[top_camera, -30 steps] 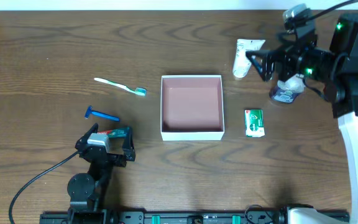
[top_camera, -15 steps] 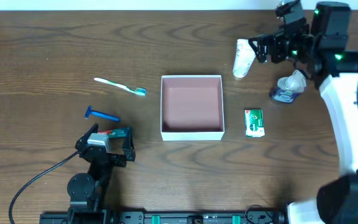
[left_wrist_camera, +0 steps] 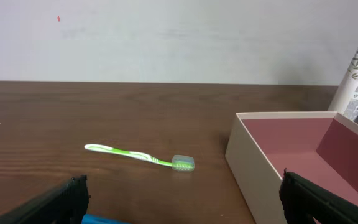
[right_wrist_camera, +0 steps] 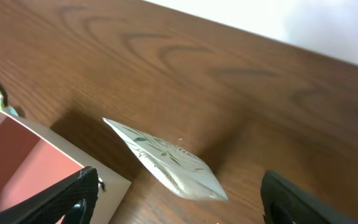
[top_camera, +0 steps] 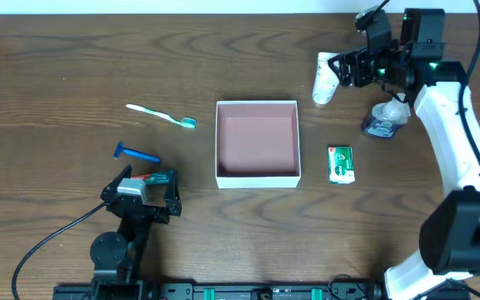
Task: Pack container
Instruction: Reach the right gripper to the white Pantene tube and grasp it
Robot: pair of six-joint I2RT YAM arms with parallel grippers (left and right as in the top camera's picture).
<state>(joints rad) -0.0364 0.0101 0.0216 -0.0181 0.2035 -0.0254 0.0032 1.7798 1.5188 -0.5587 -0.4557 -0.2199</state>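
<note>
Container [top_camera: 257,178] sits in the middle of the tabletop [top_camera: 57,67] with nothing in it. At the far right, the right jaws are wide open on both sides of the white tube [top_camera: 326,79] and are not squeezing it. I think they should close gently on its middle, then lift it high over the box wall. The left jaws are wide open and hold nothing. A toothbrush [top_camera: 162,116], blue razor [top_camera: 136,153], green packet [top_camera: 341,164] and blue-and-white bundle [top_camera: 384,121] lie around, none in the way.
</note>
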